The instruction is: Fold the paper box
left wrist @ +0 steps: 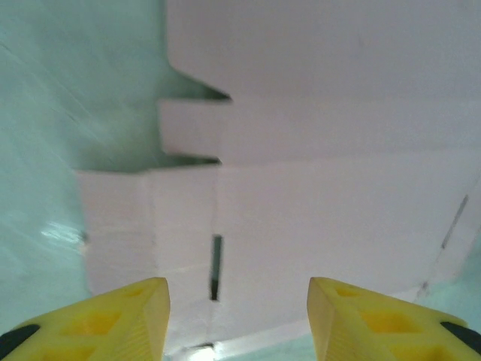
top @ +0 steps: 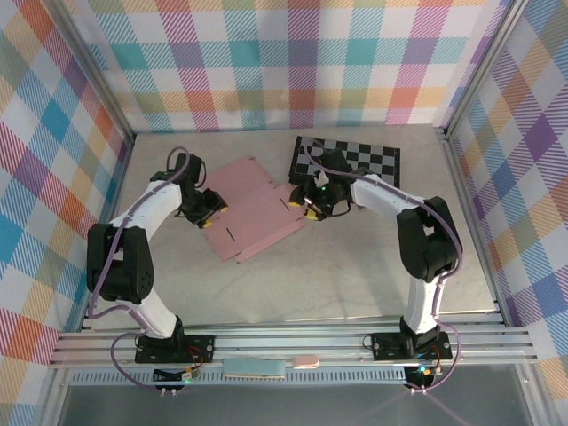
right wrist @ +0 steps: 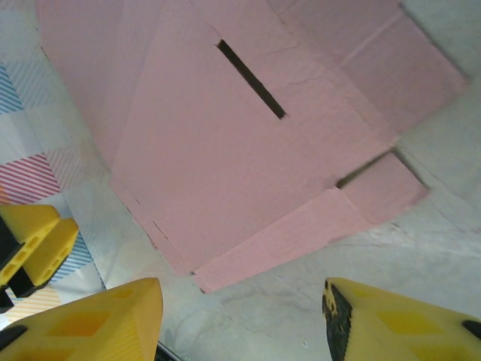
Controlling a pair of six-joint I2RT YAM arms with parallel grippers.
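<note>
One paper box (top: 251, 207) lies unfolded, flat on the table (top: 355, 266) between two grippers: the left gripper (top: 213, 206) at its 9 o'clock edge and the right gripper (top: 311, 208) at 3 o'clock, each with jaws apart and holding nothing. One checkerboard (top: 364, 160) lies at its 1 o'clock.

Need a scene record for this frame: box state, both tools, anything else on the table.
box: pale pink thin cardboard die-cut sheet, spread out on the pale table, not yet folded
left tool: open, over the sheet's left part, nothing between its fingers
right tool: open, at the sheet's right edge, nothing between its fingers
contact with sheet: none
other: black-and-grey chequered board, flat at the far side, behind the right tool
</note>
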